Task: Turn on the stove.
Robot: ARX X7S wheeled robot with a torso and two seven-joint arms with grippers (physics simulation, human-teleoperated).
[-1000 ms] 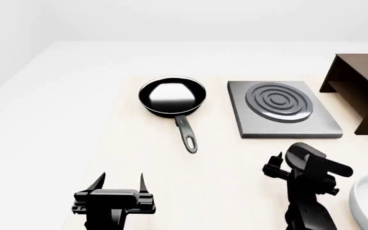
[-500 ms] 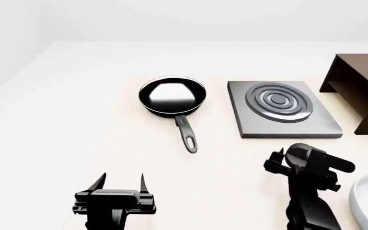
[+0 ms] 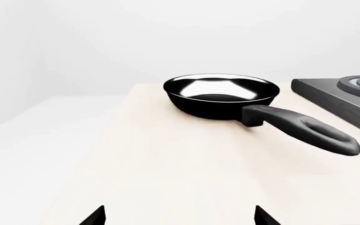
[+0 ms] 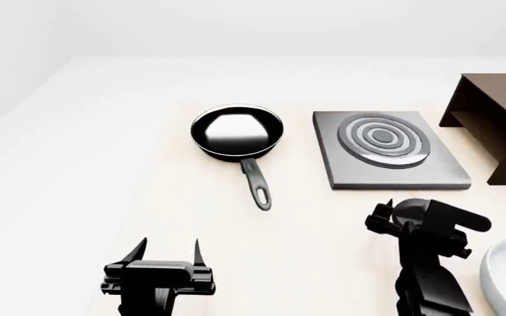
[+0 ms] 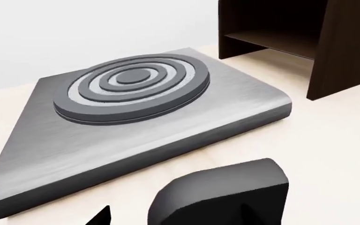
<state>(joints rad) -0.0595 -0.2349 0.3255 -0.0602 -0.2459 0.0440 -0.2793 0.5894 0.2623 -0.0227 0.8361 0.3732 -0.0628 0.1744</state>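
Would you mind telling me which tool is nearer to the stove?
The right tool: it sits just in front of the stove. The left tool is far off, nearer the robot and short of the pan.

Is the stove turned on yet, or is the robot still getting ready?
It's already coming on. The stove's rings have turned from dark to pale. In hand: the right gripper sits just in front of the stove, over a black block that may be the knob. The left gripper rests open, well short of the frying pan.
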